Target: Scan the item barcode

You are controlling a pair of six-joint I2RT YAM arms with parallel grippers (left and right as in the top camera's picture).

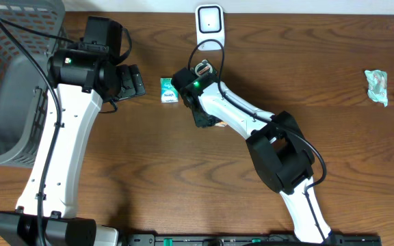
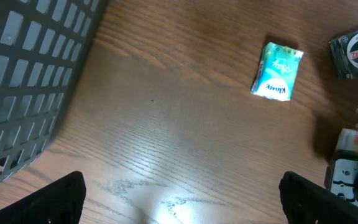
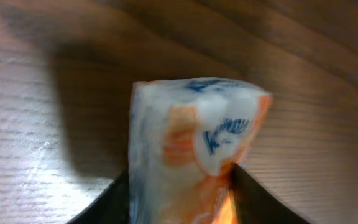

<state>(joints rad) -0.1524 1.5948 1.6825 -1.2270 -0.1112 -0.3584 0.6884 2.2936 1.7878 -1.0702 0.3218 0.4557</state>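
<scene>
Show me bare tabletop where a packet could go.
Free: brown wooden table between the white barcode scanner and the crumpled green packet; also the front strip between left arm and right arm. Crowded: around the small green tissue pack.

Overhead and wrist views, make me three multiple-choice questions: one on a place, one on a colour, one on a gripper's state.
1. The left gripper is: A open and empty; B shut on a pack; C out of view.
2. The packet held by the right gripper is: A green; B orange and white; C black.
3. The green tissue pack lies: A in the left gripper; B in the right gripper; C on the table.
Answers: 1 A, its jaws stand wide apart; 2 B, the right wrist view shows it; 3 C, it lies flat, clear of both grippers.
</scene>
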